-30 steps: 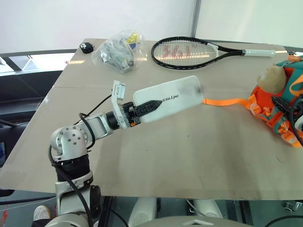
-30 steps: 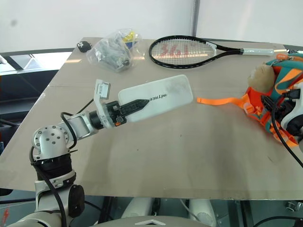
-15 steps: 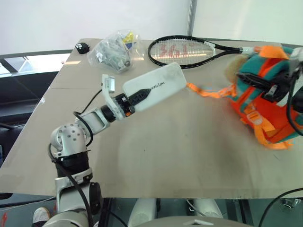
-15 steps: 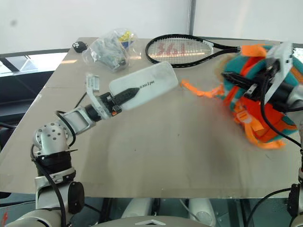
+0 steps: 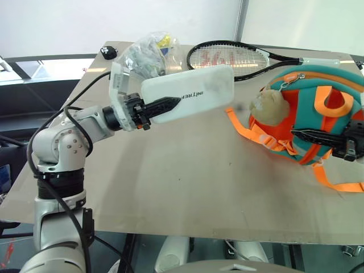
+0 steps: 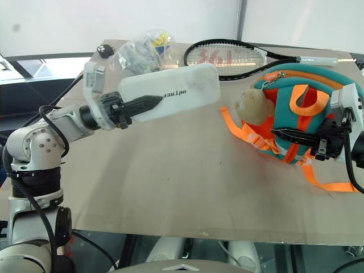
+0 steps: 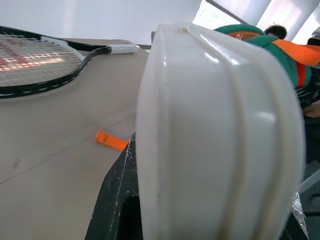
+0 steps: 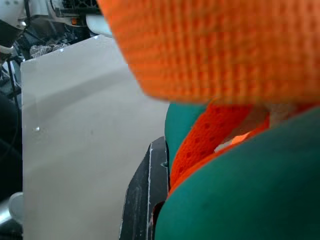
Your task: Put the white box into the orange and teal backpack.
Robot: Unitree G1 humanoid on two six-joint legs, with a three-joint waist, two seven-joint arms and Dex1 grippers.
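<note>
The worktop [image 5: 187,170] carries a tennis racket [image 5: 227,57] and a clear plastic bag of items [image 5: 145,52] at its far edge. The orange and teal backpack [image 6: 301,122] stands tilted at the right, gripped by the right end effector [image 6: 278,135], which is clenched on its fabric. The white box [image 5: 190,98] is held above the worktop, grasped at its near end by the left end effector [image 5: 165,105], well apart from the backpack.
</note>
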